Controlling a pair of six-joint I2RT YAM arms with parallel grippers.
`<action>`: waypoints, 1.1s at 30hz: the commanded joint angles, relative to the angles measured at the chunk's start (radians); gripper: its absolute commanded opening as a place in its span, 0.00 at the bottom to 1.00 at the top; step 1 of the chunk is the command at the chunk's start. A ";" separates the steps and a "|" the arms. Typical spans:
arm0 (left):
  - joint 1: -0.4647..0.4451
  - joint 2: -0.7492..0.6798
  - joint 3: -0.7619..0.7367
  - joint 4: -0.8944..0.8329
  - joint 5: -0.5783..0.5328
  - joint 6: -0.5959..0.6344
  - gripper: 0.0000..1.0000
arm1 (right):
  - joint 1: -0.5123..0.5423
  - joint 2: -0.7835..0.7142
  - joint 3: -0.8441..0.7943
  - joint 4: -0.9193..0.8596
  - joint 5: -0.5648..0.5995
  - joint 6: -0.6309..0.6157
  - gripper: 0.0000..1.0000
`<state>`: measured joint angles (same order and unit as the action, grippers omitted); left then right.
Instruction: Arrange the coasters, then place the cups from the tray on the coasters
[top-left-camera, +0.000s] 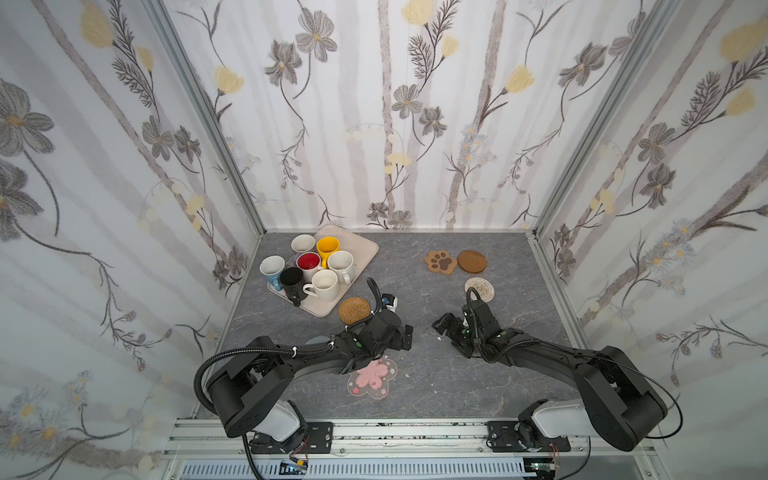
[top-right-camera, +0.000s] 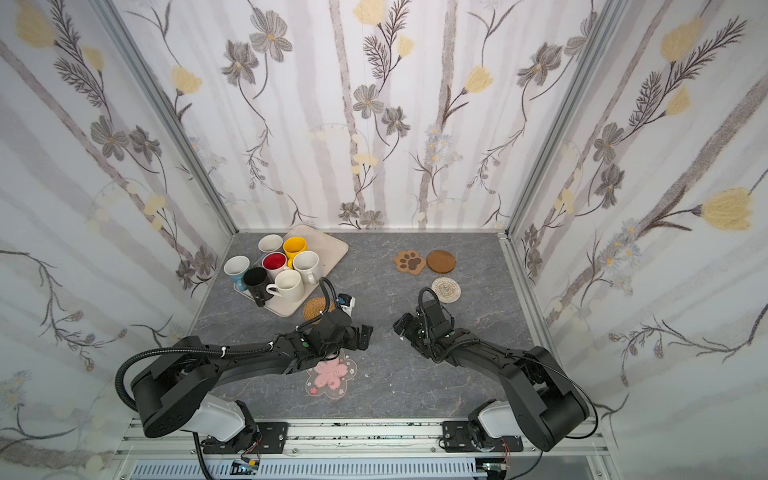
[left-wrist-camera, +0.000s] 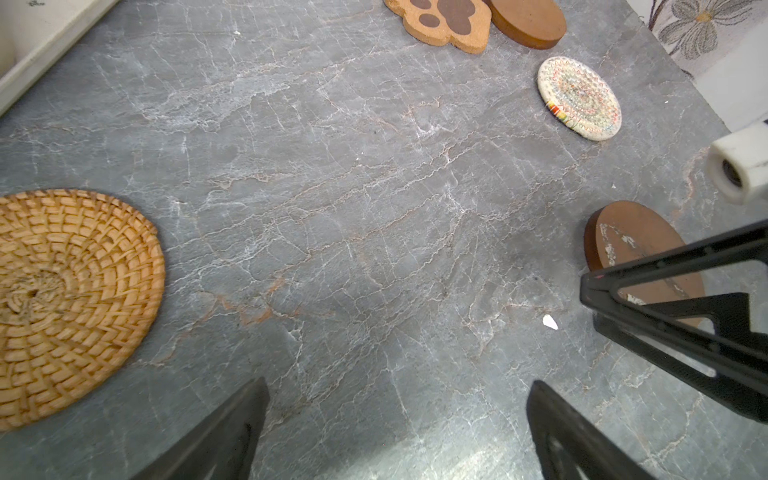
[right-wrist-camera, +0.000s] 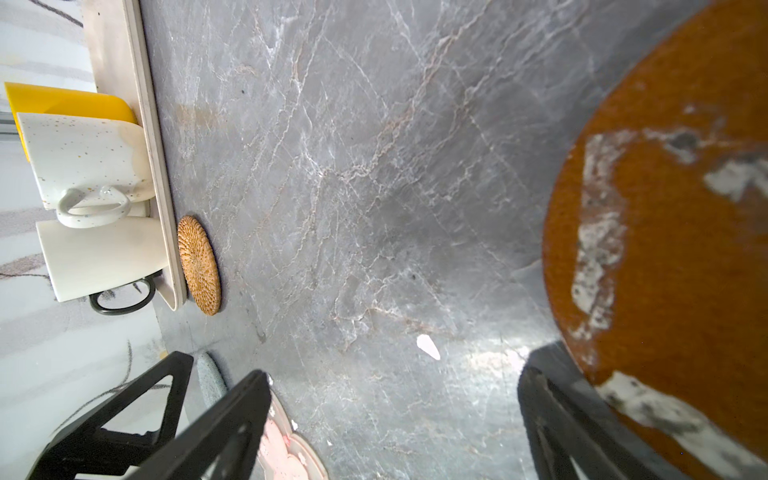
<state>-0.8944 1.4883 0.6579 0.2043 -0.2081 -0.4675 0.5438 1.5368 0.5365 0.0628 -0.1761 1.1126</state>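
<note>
Coasters: the brown wooden round coaster (left-wrist-camera: 631, 245) is the one to watch. It lies flat on the grey stone table (top-left-camera: 415, 282). The arm hides it in both top views.
Which way: it sits just beside one finger of the right gripper (top-left-camera: 444, 334). Most of it is off to the side, not in the gap.
Right gripper: spread wide, holding nothing.
Left gripper: the left gripper (top-left-camera: 406, 337) is spread wide too, empty, over bare table.
Nearer arm: the right one. The left is close but apart from it.
Long side: none, it is round, so I think any turn of the fingers would do.
Next move: I think the right gripper must slide sideways to get the coaster between its fingers.
Other coasters: the woven rattan round coaster (top-left-camera: 354, 309) lies near the big cream tray (top-left-camera: 361, 245). The pink blossom coaster (top-left-camera: 372, 376) lies partly under the left arm.
Cups: all seven handled mugs (top-left-camera: 308, 262) stand on the tray, far left.
</note>
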 joint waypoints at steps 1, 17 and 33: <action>0.008 -0.007 -0.006 -0.003 -0.011 -0.003 1.00 | -0.016 0.001 0.006 -0.046 0.038 -0.038 0.95; 0.020 0.002 0.014 -0.023 0.003 0.006 1.00 | -0.210 0.009 0.035 -0.052 -0.036 -0.214 0.95; 0.020 -0.278 -0.073 -0.317 0.129 -0.077 0.77 | -0.172 -0.023 0.166 0.046 -0.241 -0.393 0.95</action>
<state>-0.8753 1.2423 0.5953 -0.0410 -0.1246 -0.5014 0.3595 1.5108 0.6811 0.0551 -0.3687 0.7616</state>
